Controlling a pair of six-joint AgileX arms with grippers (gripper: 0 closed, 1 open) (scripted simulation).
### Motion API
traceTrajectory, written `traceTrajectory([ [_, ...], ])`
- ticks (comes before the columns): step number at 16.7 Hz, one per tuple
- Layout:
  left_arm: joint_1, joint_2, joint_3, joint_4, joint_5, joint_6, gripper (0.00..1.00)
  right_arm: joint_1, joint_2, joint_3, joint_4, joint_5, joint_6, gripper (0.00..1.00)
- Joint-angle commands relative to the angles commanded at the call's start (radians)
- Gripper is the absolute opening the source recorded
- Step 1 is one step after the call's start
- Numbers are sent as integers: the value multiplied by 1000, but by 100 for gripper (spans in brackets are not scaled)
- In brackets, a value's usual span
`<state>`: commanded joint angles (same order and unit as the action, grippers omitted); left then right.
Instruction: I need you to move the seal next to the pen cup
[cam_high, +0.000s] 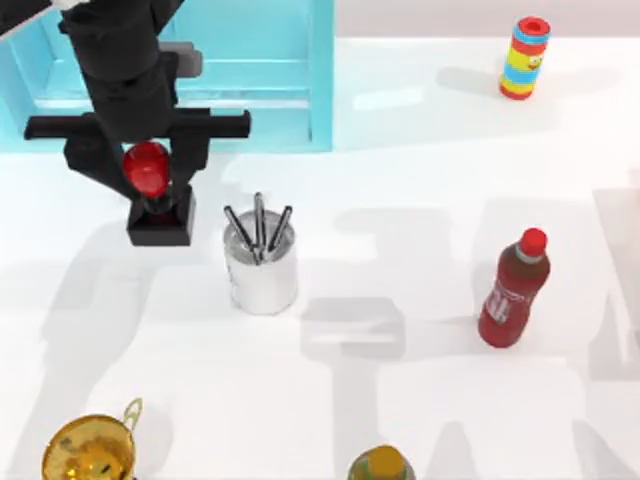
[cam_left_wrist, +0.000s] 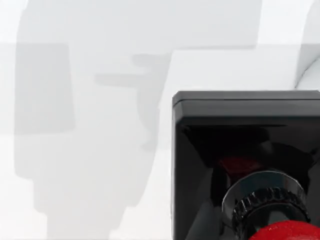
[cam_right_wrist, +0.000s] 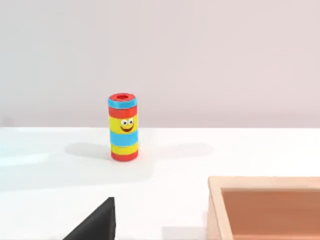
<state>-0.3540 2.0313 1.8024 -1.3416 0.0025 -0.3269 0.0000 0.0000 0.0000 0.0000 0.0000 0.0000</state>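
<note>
The seal (cam_high: 160, 212) stands on the white table just left of the pen cup (cam_high: 260, 265), a small gap between them. Its black square base (cam_left_wrist: 240, 125) and red knob (cam_left_wrist: 287, 231) sit close under the left wrist camera. My left gripper (cam_high: 147, 185) hangs directly over the seal, its fingers (cam_high: 100, 165) spread on either side of the red knob and apart from it, so it is open. The pen cup is white-silver with three dark pens (cam_high: 259, 232) sticking up. My right arm is parked off the table's right side.
A light blue bin (cam_high: 250, 75) stands behind the left arm. A striped smiley cylinder (cam_high: 525, 57) (cam_right_wrist: 123, 127) is at the back right, a red bottle (cam_high: 513, 290) at the right. A gold object (cam_high: 92, 448) and a green one (cam_high: 381, 465) with an orange-yellow top sit at the front edge. A wooden box (cam_right_wrist: 265, 207) lies near the right wrist.
</note>
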Motion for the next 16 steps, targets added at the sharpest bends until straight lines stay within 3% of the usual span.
traceTrajectory([
  [10,0,0,0,0,0,0,98,0,0,0,0,0,0,100],
  [16,0,0,0,0,0,0,100,0,0,0,0,0,0,100],
])
